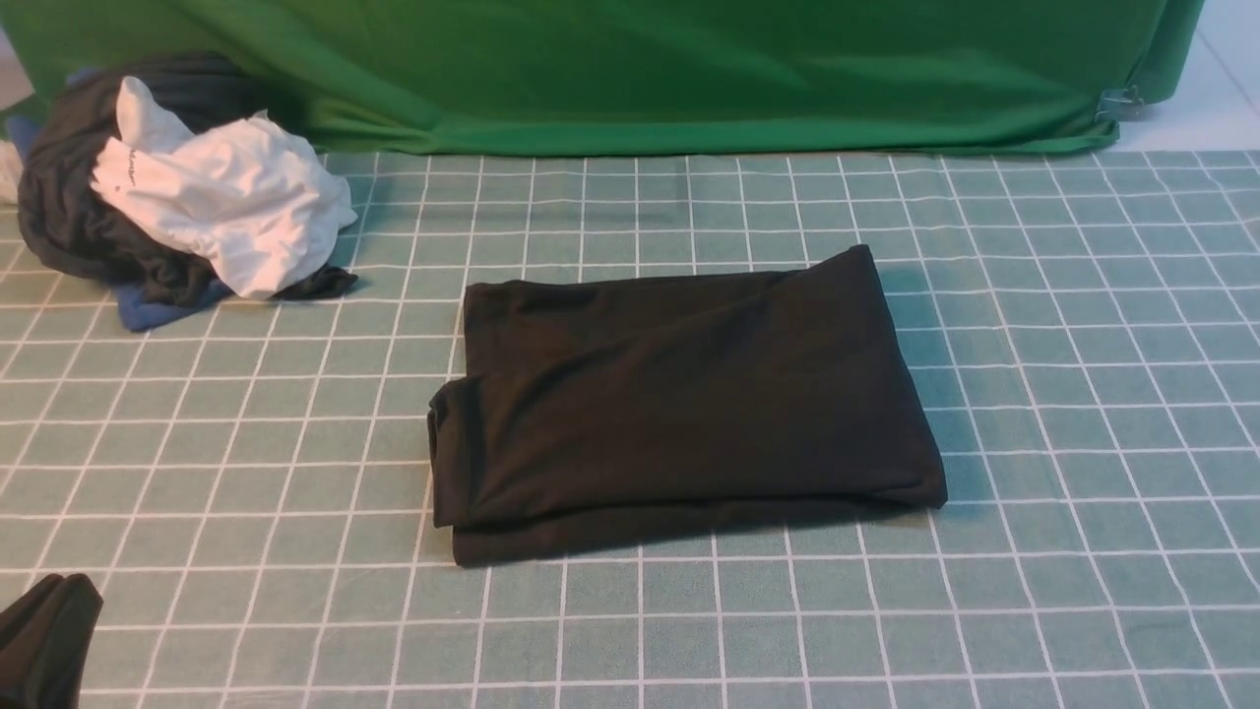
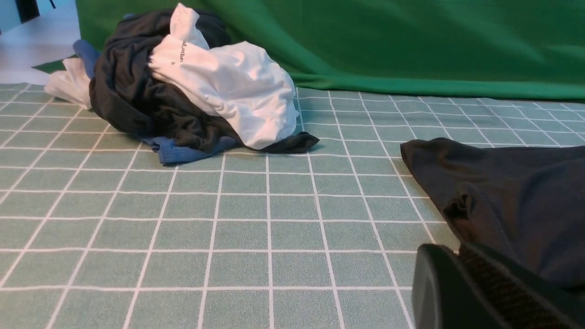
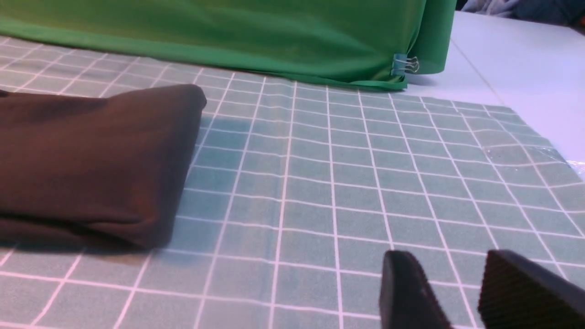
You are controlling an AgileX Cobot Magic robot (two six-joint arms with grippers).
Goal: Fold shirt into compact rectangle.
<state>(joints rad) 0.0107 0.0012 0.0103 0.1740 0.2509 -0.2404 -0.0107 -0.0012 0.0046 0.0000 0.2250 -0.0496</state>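
Shirt lies mid-surface, already folded into compact black rectangle; left edge slightly uneven, maybe needs tidying. Task looks near done. Left tool closed, empty, well left of shirt. Right tool part-open, gripping nothing, well away from shirt's right end.

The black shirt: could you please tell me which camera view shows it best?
The front view shows it best: the whole folded black shirt lies in frame, all edges visible, on the checked mat. The left wrist view catches only one bunched end; the right wrist view shows only one folded end.
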